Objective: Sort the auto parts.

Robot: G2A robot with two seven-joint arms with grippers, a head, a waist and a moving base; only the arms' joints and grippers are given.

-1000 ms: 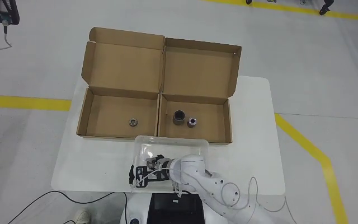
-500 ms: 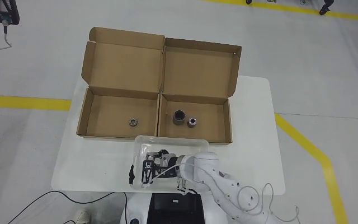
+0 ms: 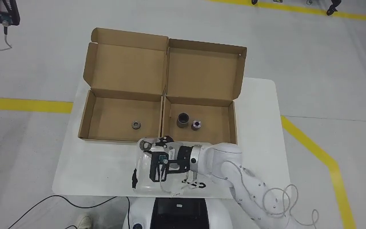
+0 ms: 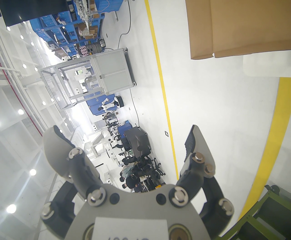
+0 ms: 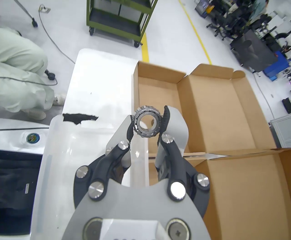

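Risen off the bin [image 5: 59, 145], right tool [image 5: 147, 120] clamps what seems a bearing [image 5: 147, 134], indistinct overhead.

no legible text, no readable labels

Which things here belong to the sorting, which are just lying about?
Job: right gripper, held bearing, bin, bearing box, sleeve box, boxed bearing, sleeve, small part.
Lying about: green cart, floor cable, chairs.
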